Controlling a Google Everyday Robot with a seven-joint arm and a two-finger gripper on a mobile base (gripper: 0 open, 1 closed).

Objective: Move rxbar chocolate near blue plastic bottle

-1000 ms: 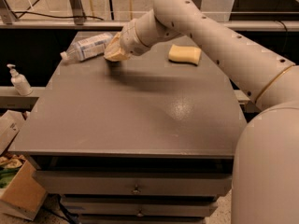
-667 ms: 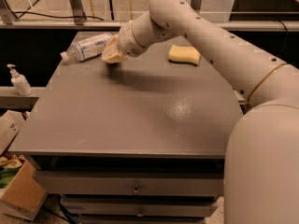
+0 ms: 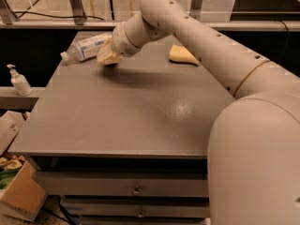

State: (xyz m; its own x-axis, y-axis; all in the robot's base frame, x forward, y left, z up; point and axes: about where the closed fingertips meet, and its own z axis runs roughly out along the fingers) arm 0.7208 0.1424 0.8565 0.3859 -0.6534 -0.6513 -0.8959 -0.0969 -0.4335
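The blue plastic bottle [image 3: 88, 46] lies on its side at the far left corner of the grey table [image 3: 140, 111], its pale cap pointing left. My gripper [image 3: 108, 55] is low over the table, right beside the bottle's near right end. The rxbar chocolate does not show. Only a dark patch lies under the gripper, and I cannot tell whether it is the bar or shadow. My arm reaches in from the right across the far part of the table.
A pale yellow sponge [image 3: 182, 55] lies at the far right of the table. A white pump dispenser [image 3: 18, 81] stands on a ledge to the left. A cardboard box [image 3: 18, 193] sits on the floor at lower left. Drawers [image 3: 136, 190] are under the table's front edge.
My gripper has shifted slightly left and down, closer to the bottle. The bottle and the sponge have not moved.
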